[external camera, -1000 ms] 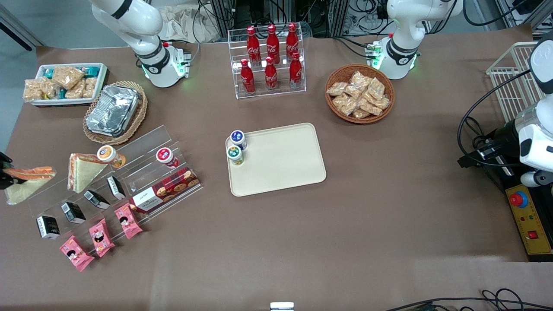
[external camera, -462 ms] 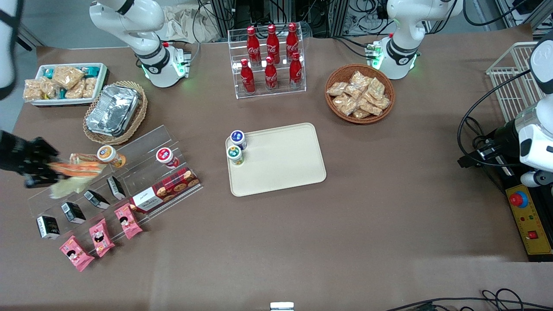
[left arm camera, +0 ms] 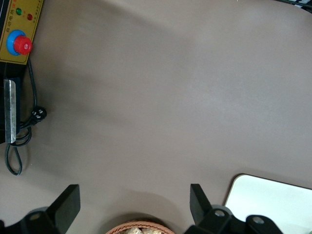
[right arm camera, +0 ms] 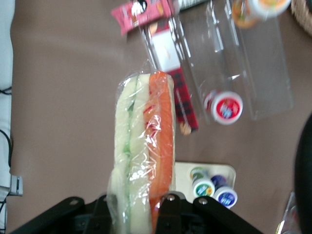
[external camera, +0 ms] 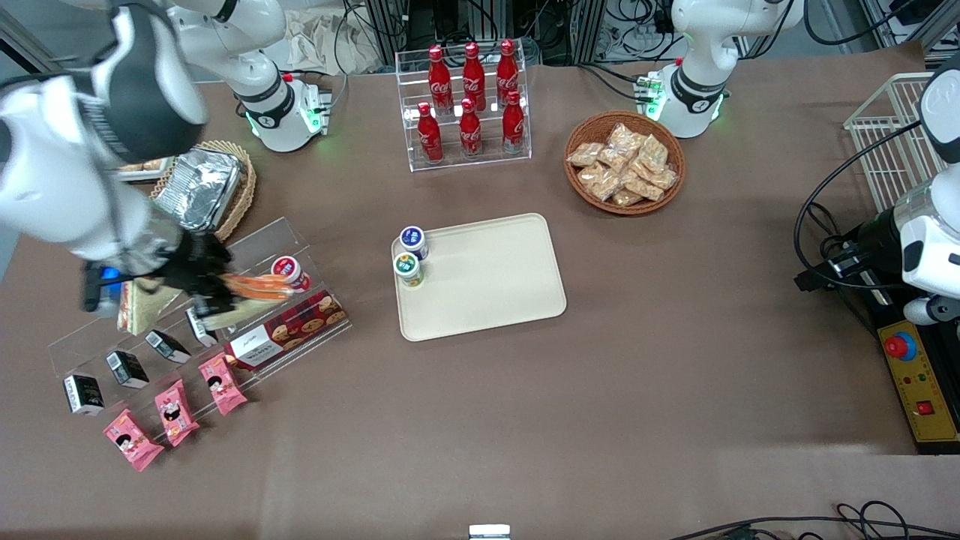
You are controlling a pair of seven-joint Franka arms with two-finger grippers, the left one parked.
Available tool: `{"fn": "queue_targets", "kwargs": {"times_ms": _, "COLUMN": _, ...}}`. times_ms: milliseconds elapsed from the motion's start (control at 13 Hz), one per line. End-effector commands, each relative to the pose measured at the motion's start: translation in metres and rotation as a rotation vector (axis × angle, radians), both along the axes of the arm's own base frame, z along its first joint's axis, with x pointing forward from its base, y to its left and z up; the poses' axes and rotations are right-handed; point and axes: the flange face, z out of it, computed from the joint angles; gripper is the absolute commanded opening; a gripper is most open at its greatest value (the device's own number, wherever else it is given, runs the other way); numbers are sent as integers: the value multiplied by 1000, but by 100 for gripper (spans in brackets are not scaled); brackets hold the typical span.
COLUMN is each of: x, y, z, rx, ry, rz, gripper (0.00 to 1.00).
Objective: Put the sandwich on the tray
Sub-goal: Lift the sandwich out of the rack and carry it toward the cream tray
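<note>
- The sandwich [right arm camera: 144,146] is up in the air, held by the gripper [external camera: 214,289]. It has pale bread and a bright orange band in clear wrap.
- The gripper's two black fingers [right arm camera: 168,207] are squeezed on one end of the sandwich.
- The sandwich hangs over the clear plastic shelf [external camera: 247,247], just above the red cookie box [external camera: 289,326] and beside the red-lidded cup [external camera: 287,270].
- Another pale sandwich [external camera: 135,307] lies on the shelf, partly hidden by the arm.
- The tray [external camera: 487,277] sits on the brown table [external camera: 525,420], well apart from the sandwich, toward the parked arm's end.
- Two small cups [external camera: 409,255] stand on one edge of the tray.
</note>
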Motion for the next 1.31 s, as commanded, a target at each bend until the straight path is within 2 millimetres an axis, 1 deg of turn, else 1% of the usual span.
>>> {"fn": "queue_targets", "kwargs": {"times_ms": 0, "x": -8, "y": 70, "z": -20, "rx": -72, "ry": -30, "rz": -83, "gripper": 0}}
{"fn": "queue_targets", "kwargs": {"times_ms": 77, "x": -14, "y": 94, "z": -29, "rx": -95, "ry": -36, "rz": -97, "gripper": 0}}
{"fn": "queue_targets", "kwargs": {"times_ms": 154, "x": -16, "y": 109, "z": -36, "rx": -98, "ry": -41, "rz": -102, "gripper": 0}}
{"fn": "queue_targets", "kwargs": {"times_ms": 308, "x": -21, "y": 129, "z": -51, "rx": -101, "ry": -32, "rz": -93, "gripper": 0}}
{"fn": "queue_targets", "kwargs": {"times_ms": 385, "x": -19, "y": 133, "z": -62, "rx": -100, "ry": -31, "rz": -104, "gripper": 0}}
{"fn": "queue_targets", "kwargs": {"times_ms": 462, "x": -22, "y": 150, "z": -75, "rx": -102, "ry": -30, "rz": -110, "gripper": 0}}
{"fn": "queue_targets", "kwargs": {"times_ms": 538, "x": -25, "y": 160, "z": -87, "rx": -104, "ry": -30, "rz": -123, "gripper": 0}}
{"fn": "queue_targets", "kwargs": {"times_ms": 692, "x": -25, "y": 167, "z": -97, "rx": -110, "ry": -29, "rz": -146, "gripper": 0}}
{"fn": "queue_targets", "kwargs": {"times_ms": 769, "x": -27, "y": 174, "z": -107, "rx": -110, "ry": -28, "rz": -154, "gripper": 0}}
{"fn": "queue_targets", "kwargs": {"times_ms": 846, "x": -35, "y": 183, "z": -118, "rx": -103, "ry": -37, "rz": -155, "gripper": 0}}
{"fn": "queue_targets", "kwargs": {"times_ms": 923, "x": -38, "y": 187, "z": -121, "rx": -93, "ry": -51, "rz": -173, "gripper": 0}}
{"fn": "queue_targets", "kwargs": {"times_ms": 1000, "x": -37, "y": 187, "z": -124, "rx": -99, "ry": -58, "rz": -184, "gripper": 0}}
{"fn": "queue_targets", "kwargs": {"times_ms": 1231, "x": -40, "y": 188, "z": -144, "rx": -83, "ry": -75, "rz": -217, "gripper": 0}}
